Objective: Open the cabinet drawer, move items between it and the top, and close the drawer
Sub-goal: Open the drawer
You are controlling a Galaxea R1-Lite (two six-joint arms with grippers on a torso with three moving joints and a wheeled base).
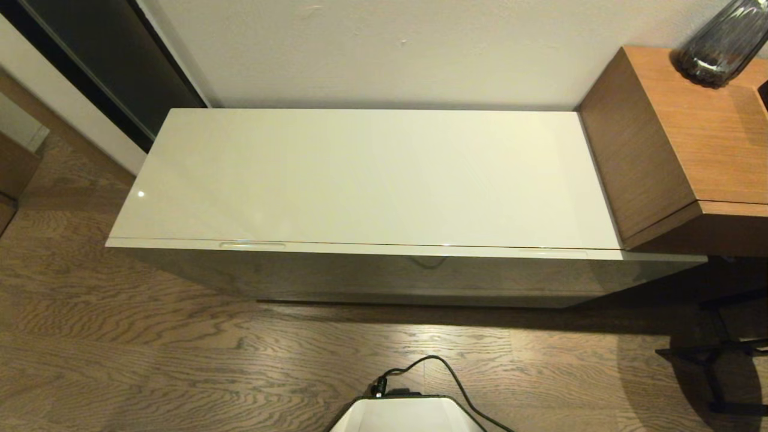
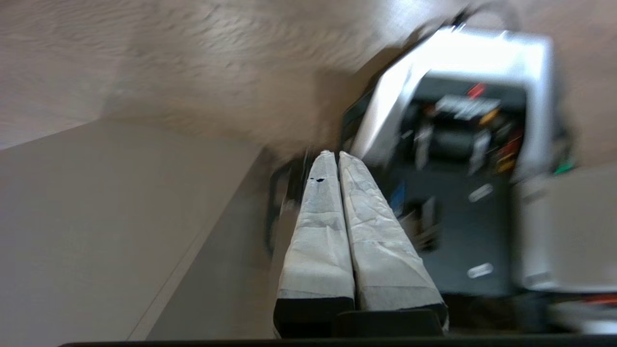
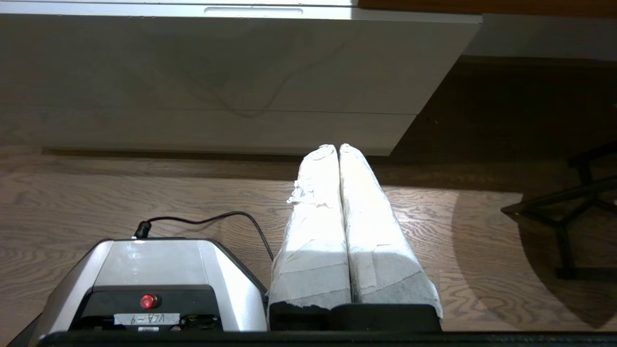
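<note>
Head view: the cabinet drawer [image 1: 384, 270] is seen shut under the top [image 1: 360, 174], its long axis left to right, with handle slots [image 1: 252, 245] near each end. The left end effector [image 2: 332, 153] and right end effector [image 3: 337, 145], both closed and empty, are held short of the front; the right faces the right slot.

Low cabinet: glossy off-white top [image 1: 360, 174], drawer [image 1: 408, 273] shut, stands on wood-grain floor [image 1: 150, 360] vs. wall, abutting brown wooden side table [image 1: 678, 138].

Warm indoor light falls on the glossy cabinet top [image 1: 360, 174], which carries a small glare spot near its left edge. Deep shadow pools under the side table [image 1: 678, 150]. The left wrist view is motion-blurred; the others are sharp.
</note>
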